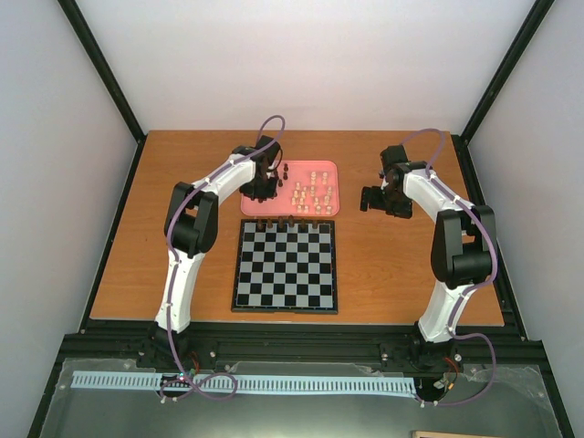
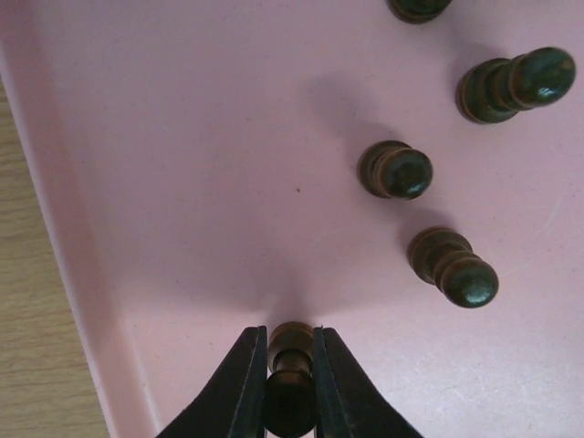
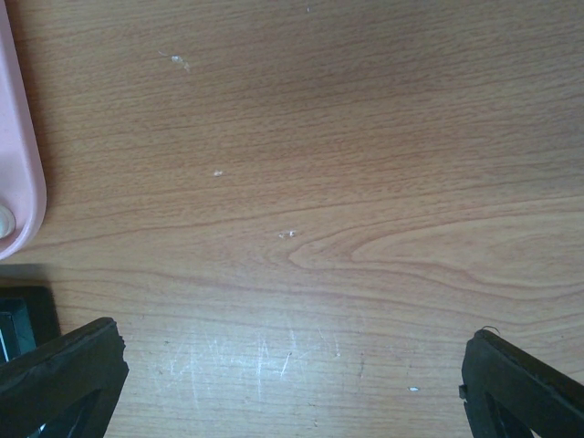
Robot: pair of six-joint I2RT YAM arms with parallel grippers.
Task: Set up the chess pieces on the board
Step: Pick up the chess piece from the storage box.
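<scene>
Your left gripper (image 2: 290, 334) has its jaws closed tight on a dark chess piece (image 2: 290, 401), a glossy turned figurine with a rounded head. It is at the pink tray (image 2: 182, 182), close to the left rim; whether its base touches cannot be told. The tray is smooth and matt, with rounded corners. Four more dark pieces (image 2: 395, 171) stand in it beyond the jaws, well apart from them. Cream pieces (image 1: 315, 193) occupy the tray's right half. The board (image 1: 285, 266), a flat chequer of black and silvery squares, lies just beside the tray's near edge, with a row of dark figurines (image 1: 278, 222) along its far edge. Your right gripper (image 3: 292, 379) hangs with its jaws wide open and empty over the grained wooden surface (image 3: 365, 137), near the tray's corner.
</scene>
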